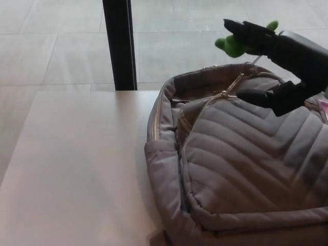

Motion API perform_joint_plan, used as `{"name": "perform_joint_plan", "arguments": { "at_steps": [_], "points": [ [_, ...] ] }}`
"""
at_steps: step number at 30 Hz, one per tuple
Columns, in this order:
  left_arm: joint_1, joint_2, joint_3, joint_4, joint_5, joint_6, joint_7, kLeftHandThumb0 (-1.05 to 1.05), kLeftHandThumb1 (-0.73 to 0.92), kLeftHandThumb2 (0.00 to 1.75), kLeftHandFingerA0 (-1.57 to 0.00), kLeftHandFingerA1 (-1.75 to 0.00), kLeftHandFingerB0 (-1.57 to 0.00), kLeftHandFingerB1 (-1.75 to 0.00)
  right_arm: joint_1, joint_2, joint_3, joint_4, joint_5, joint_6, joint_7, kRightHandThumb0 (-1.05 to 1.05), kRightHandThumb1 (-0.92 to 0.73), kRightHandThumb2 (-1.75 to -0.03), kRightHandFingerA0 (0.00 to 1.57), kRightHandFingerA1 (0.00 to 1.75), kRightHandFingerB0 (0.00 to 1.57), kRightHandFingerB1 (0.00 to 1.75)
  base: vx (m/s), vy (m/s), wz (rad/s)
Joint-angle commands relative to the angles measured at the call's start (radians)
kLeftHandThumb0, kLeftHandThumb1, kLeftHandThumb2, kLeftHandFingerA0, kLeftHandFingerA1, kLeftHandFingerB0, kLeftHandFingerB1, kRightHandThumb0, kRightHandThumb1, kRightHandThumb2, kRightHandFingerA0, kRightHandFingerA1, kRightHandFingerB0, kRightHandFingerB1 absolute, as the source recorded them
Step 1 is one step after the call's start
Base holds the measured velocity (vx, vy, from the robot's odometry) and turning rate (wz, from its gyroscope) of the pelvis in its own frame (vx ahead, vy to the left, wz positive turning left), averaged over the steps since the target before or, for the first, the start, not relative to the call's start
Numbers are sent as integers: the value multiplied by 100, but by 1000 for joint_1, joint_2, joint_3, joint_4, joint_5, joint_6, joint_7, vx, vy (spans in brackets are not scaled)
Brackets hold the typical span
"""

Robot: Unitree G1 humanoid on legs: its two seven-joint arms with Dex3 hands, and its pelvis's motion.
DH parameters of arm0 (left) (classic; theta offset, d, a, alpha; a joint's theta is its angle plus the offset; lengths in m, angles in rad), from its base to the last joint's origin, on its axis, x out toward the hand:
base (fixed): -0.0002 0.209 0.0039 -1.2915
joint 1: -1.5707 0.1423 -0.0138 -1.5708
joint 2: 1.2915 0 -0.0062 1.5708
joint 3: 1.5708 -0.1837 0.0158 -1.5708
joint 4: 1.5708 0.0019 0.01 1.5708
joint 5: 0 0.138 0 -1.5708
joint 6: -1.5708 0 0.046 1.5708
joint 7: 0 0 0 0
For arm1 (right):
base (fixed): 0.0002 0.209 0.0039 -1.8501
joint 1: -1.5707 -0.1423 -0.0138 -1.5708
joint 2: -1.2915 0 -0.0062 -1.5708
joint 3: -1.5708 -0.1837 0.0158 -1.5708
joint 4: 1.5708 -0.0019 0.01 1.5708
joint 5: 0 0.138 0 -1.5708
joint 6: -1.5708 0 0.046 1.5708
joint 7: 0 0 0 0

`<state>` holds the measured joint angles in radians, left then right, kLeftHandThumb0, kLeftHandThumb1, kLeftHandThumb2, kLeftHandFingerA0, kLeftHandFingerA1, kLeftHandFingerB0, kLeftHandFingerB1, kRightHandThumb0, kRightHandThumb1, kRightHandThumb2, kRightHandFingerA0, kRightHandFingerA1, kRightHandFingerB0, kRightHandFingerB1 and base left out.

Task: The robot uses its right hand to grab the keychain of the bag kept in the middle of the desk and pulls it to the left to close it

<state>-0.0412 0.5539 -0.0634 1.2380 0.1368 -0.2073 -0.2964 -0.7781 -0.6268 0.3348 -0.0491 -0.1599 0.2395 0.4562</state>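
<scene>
A grey quilted bag (241,164) lies on the pale desk (77,169), filling the right half of the head view. Its top zipper (225,93) runs along the upper rim, with the opening showing dark behind it. My right hand (284,59) hovers above the bag's top right, shut on a green keychain (234,45) that sticks out from between its fingers. A thin chain runs taut from the keychain down to the zipper. My left hand does not show.
A black post (119,43) stands behind the desk's far edge, left of the bag. Beyond it is a tiled floor (51,46). A pink object (323,110) peeks out at the bag's right edge.
</scene>
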Motion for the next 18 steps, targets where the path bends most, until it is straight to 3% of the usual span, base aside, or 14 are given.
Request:
{"name": "perform_joint_plan", "arguments": {
  "at_steps": [1,2,3,5,8,9,10,12,13,14,15,16,17,18],
  "points": [
    [9,42,13,-15,0,-24,-41,-71,52,69,-86,-108,-80,-96,18,-71,-24,-109,83,86,226,-89,-84,-66,22,35,0,16,0,0,0],
    [11,44,16,-14,-3,-27,-44,-72,52,67,-86,-108,-81,-97,5,-58,-17,-121,105,129,246,-87,-81,-65,16,35,0,21,0,0,0],
    [8,46,5,-14,11,-19,-34,-66,54,70,-87,-105,-83,-93,-10,-40,-3,-142,115,167,260,-92,-66,-105,8,26,7,11,0,0,0],
    [6,44,0,-13,17,-4,-29,-65,51,73,-85,-106,-82,-94,-5,17,-17,-132,180,143,261,-99,-67,-99,0,7,0,0,0,0,0],
    [-1,41,2,-2,15,20,-21,-66,48,71,-87,-108,-81,-98,-19,99,-24,-138,249,223,269,-103,-67,-100,0,7,0,0,0,0,0],
    [-3,37,6,1,11,22,-21,-68,37,95,-87,-99,-84,-93,-33,111,-16,-145,251,258,276,-101,-67,-101,1,12,0,3,0,0,0],
    [0,42,-1,3,19,7,-21,-64,49,70,-87,-103,-84,-93,-42,125,-14,-154,259,296,281,-105,-69,-99,10,14,0,0,0,0,0],
    [1,45,-17,4,37,-6,-12,-67,52,69,-89,-102,-82,-92,-50,157,-25,-157,297,352,294,-101,-65,-97,6,14,0,4,0,0,0],
    [3,46,-14,0,32,-9,-20,-68,41,98,-87,-98,-83,-92,-51,160,-27,-160,297,352,298,-90,-60,-98,2,25,0,12,0,0,0],
    [5,48,-10,-2,26,-18,-29,-66,55,67,-87,-99,-82,-89,-54,164,-31,-160,301,349,301,-92,-60,-95,8,36,0,7,0,0,0],
    [2,48,-15,2,32,-19,-22,-68,42,97,-85,-96,-81,-90,-57,160,-42,-164,305,368,306,-75,-74,-62,11,48,0,17,0,0,0],
    [0,47,-15,3,32,-9,-22,-67,55,66,-86,-101,-81,-91,-61,147,-48,-167,304,389,313,-79,-60,-97,19,55,0,15,0,0,0],
    [-2,45,-10,4,25,1,-24,-69,54,65,-85,-103,-81,-92,-58,133,-56,-164,299,380,318,-70,-76,-63,29,46,2,23,0,0,0],
    [-1,42,-5,6,19,4,-27,-69,54,65,-85,-103,-81,-92,-54,125,-64,-159,296,367,319,-70,-76,-63,29,46,2,23,0,0,0]
  ]
}}
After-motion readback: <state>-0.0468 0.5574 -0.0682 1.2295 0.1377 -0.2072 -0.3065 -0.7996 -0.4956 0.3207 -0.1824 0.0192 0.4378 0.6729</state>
